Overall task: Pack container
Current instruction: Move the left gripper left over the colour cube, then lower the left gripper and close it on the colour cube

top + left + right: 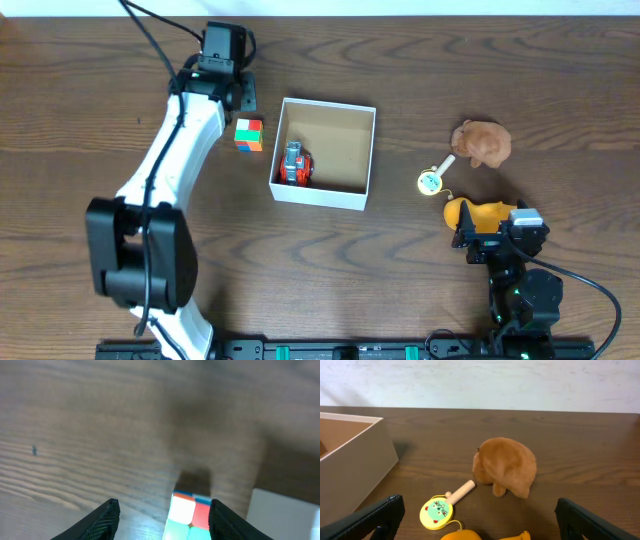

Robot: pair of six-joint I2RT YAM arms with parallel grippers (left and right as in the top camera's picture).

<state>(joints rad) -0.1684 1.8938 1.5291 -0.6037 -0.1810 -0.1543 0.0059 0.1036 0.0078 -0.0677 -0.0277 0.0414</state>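
The container (368,150), a square white box with a tan bottom, stands mid-table and holds a red and grey toy (294,163). A multicoloured puzzle cube (249,134) lies just left of the box. My left gripper (236,97) hovers over the cube, open; in the left wrist view the cube (190,517) sits between the fingers (165,522), close to the right one. My right gripper (487,235) is open above an orange toy (478,214). Ahead of it lie a yellow paddle toy (439,510) and a brown plush (507,466).
The paddle toy (432,179) and the brown plush (482,142) lie right of the box on the dark wood table. The box wall (355,467) shows at left in the right wrist view. A pale wall runs along the table's far edge.
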